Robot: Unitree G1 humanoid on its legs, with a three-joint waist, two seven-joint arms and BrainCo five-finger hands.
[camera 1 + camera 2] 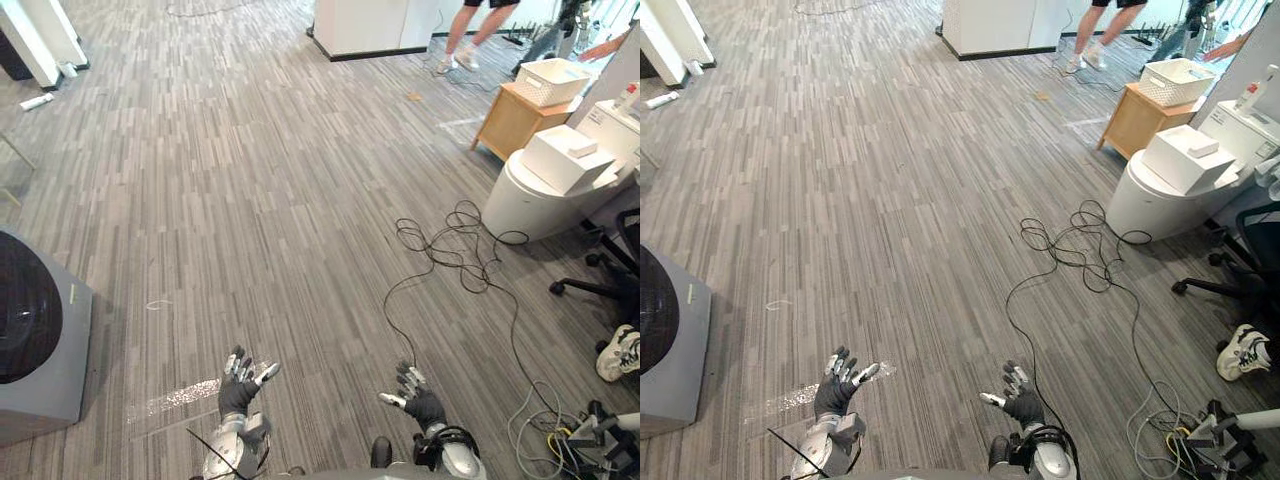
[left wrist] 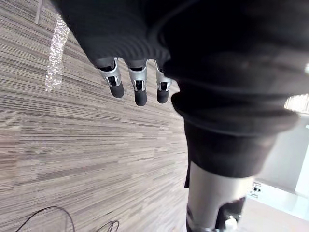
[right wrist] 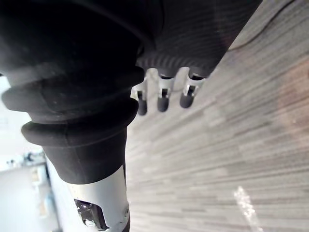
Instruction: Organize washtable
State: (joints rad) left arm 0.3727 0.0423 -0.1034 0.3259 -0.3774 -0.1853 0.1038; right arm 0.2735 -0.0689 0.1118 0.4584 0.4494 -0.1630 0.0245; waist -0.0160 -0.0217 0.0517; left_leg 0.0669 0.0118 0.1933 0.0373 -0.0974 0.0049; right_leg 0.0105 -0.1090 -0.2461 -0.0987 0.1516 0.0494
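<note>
The white tank of a toilet stands at the far right edge, well apart from both hands, with a bottle point(image 1: 1258, 87) upright on it. Just beside it, nearer the floor's middle, the toilet's closed lid carries a white box point(image 1: 1185, 157). Behind the toilet a wooden cabinet point(image 1: 1135, 118) bears a white basket point(image 1: 1180, 80). Whether the basket holds anything I cannot tell.

A person's legs point(image 1: 470, 35) show at the top, and an arm point(image 1: 605, 45) reaches in at the top right. A chair base point(image 1: 600, 280) and a shoe point(image 1: 620, 355) lie near the right edge.

The left hand point(image 1: 238, 390) and right hand point(image 1: 422, 404) hang low over the grey carpet point(image 1: 250, 200), fingers apart and relaxed, holding nothing. A shiny tape strip point(image 1: 170, 400) lies on the carpet just beside the left hand. A grey machine point(image 1: 55, 370) with a dark round door stands at the left edge.
</note>
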